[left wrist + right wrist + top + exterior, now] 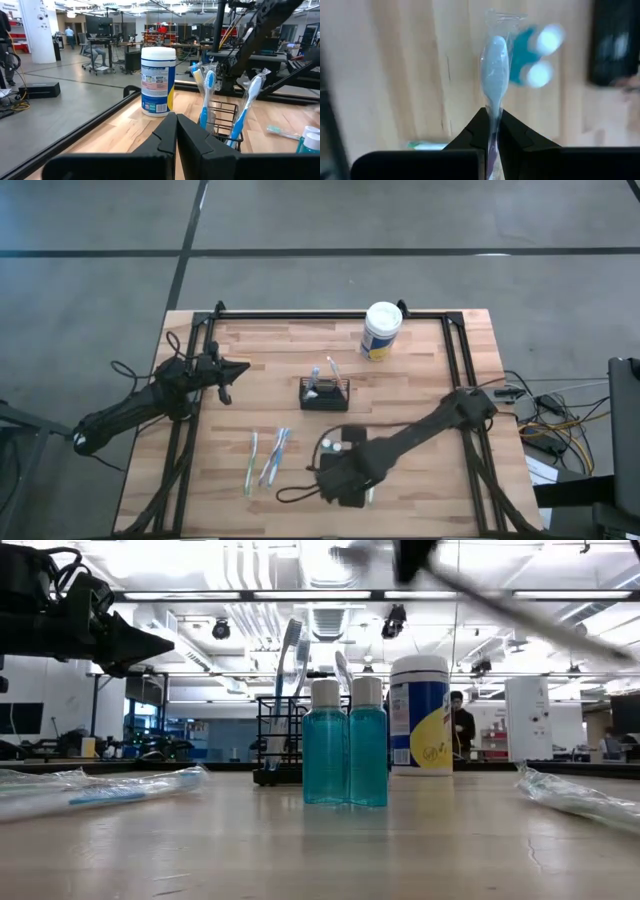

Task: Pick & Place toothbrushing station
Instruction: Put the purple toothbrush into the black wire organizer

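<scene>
The toothbrushing station (324, 393), a small black mesh caddy with two toothbrushes standing in it, sits near the middle of the wooden bench (420, 380). A white canister (381, 330) stands behind it toward the far edge. The right pincer (492, 127) is closed on a wrapped toothbrush (493, 75) above the near part of the bench, close to two small blue bottles (346, 745). The left pincer (176, 131) hovers shut and empty at the left side, pointing toward the caddy. More wrapped toothbrushes (266, 458) lie flat near the front
</scene>
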Tool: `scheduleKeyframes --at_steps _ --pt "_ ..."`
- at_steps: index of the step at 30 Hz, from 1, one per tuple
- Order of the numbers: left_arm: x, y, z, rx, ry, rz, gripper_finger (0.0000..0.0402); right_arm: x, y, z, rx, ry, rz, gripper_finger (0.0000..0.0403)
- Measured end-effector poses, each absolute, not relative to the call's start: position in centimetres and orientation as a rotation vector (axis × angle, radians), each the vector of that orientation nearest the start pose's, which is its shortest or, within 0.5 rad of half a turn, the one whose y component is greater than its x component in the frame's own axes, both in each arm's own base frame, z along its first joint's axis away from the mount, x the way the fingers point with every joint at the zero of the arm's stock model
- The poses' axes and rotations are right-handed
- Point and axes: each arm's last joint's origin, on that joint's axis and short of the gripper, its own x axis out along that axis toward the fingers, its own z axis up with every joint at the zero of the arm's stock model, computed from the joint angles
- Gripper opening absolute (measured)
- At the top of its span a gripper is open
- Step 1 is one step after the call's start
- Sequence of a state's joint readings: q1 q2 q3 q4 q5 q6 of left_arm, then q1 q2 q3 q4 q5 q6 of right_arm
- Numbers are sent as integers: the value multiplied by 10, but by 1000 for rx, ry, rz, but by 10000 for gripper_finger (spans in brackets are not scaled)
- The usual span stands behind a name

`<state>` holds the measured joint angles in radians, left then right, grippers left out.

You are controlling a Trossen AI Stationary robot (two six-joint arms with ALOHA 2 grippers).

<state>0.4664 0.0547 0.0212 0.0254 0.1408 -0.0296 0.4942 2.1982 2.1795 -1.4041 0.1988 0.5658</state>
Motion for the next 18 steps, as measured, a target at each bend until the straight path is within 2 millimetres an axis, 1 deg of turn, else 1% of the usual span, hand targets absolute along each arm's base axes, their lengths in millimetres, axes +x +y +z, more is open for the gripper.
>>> scheduleKeyframes --at_steps 4,6,8,11,15,18 --pt "91 41 169 -44 -1 325 14 371 187 330 -27 1156 -79 14" --pt "91 41 170 -52 -8 324 14 359 174 359 -32 1048 -60 14" --pt "91 41 171 -53 -12 320 14 344 161 388 -40 931 -39 14" --pt "90 41 173 -50 -18 319 14 317 143 421 -60 770 -9 14" --pt "90 41 176 -48 -26 318 14 282 117 449 -81 595 26 14" --pt "90 40 179 -45 -34 318 14 254 98 460 -104 493 35 14"
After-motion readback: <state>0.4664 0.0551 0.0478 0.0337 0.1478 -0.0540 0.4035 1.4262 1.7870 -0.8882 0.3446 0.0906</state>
